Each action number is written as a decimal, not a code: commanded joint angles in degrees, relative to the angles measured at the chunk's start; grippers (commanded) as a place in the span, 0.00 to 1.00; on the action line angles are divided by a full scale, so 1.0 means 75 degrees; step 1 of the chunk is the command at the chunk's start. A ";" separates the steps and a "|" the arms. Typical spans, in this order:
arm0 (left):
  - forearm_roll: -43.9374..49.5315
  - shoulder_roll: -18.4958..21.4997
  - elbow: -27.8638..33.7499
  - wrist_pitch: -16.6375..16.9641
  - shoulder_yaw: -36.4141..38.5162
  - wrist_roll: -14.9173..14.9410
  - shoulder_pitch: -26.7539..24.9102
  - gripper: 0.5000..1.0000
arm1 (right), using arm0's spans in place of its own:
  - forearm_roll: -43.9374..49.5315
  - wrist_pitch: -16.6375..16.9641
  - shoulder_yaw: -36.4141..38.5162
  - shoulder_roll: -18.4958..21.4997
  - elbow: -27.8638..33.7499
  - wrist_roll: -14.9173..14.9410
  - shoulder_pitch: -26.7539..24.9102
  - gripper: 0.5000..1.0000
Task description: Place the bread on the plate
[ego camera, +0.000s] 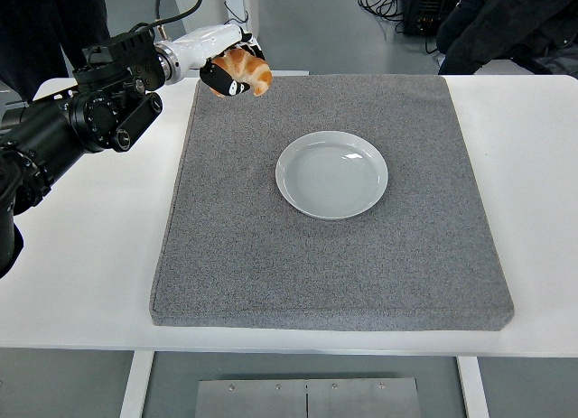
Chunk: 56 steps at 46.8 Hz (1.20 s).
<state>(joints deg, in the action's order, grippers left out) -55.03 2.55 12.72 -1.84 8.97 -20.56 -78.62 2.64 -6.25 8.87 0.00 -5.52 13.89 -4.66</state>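
While our left hand (228, 68) curls its fingers around the croissant (246, 69), we hold it in the air over the far left corner of the grey mat (271, 255). Our pale plate (331, 174) sits bare near the mat's middle, well apart from the croissant, on the white table (90, 255).

left arm: reaching in from left edge, raised | left hand (233, 68): fingers curled, apparently gripping
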 commanded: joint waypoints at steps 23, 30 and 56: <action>0.0142 0.0094 -0.0009 -0.0540 0.0011 0.0092 -0.1247 0.00 | 0.0000 0.0001 0.0001 0.0000 -0.0002 0.0000 0.0000 1.00; 0.0142 -0.0058 -0.0009 -0.0564 0.0280 0.0186 -0.1470 0.00 | 0.0000 0.0001 0.0001 0.0000 0.0010 0.0000 0.0000 1.00; 0.0153 -0.0340 -0.0021 -0.0294 0.0433 0.0198 -0.1669 0.00 | 0.0000 0.0001 0.0001 0.0000 -0.0002 0.0000 0.0000 1.00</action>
<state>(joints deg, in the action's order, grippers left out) -53.92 0.00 12.55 -4.49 12.26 -19.07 -91.18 2.64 -6.23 8.87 0.00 -5.51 13.88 -4.66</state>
